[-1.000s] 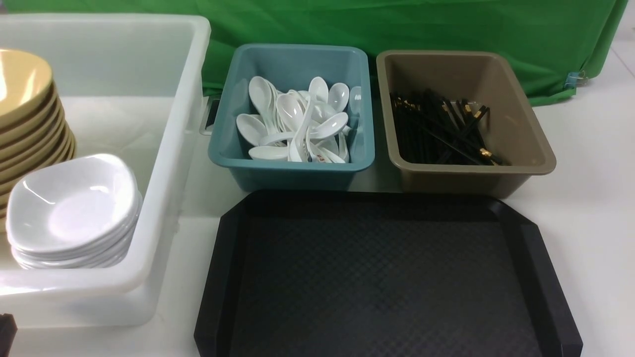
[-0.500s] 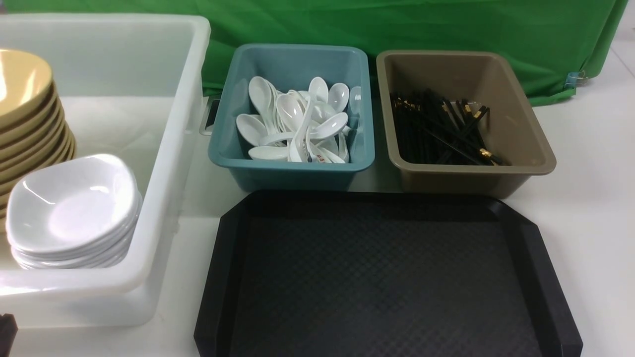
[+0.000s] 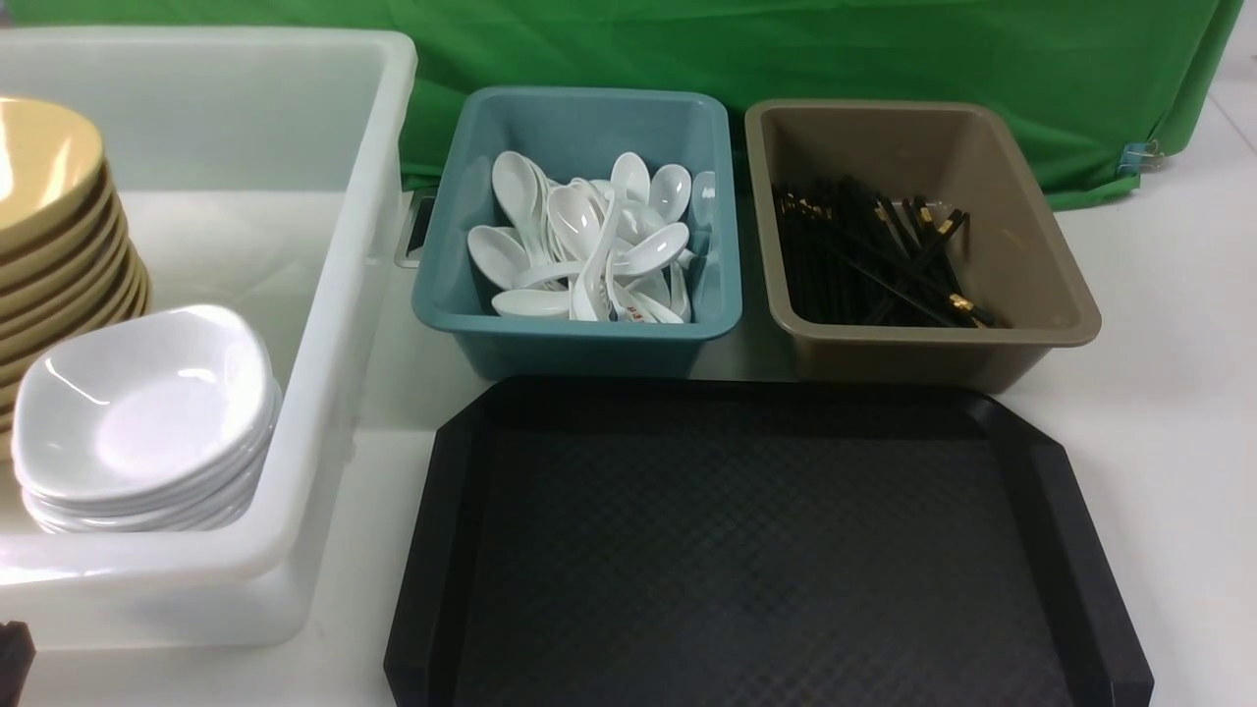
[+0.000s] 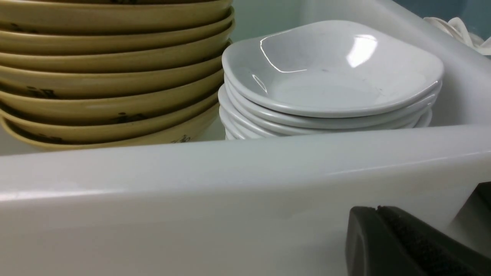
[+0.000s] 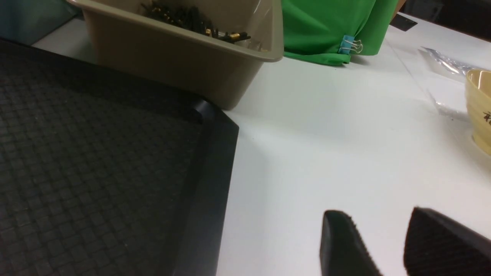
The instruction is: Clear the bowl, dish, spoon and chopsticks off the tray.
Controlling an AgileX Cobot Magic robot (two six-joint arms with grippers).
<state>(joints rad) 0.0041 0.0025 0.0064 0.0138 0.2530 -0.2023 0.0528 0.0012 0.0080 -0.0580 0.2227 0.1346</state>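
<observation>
Nothing left on the tray (image 3: 766, 550): job looks done! Left claw (image 4: 383, 230) pressed together, empty, beside the white tub (image 3: 324, 295); right claw (image 5: 387, 245) apart, holding nothing.

We see a white table (image 3: 1159, 412). On it sits our black tray (image 3: 756, 550) in front, with a big white tub (image 3: 324, 324) at the left. Behind the tray stand a blue bin (image 3: 579, 344) and a brown bin (image 3: 933, 358), side by side.

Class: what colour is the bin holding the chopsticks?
Brown bin; clearest in the front view.
</observation>
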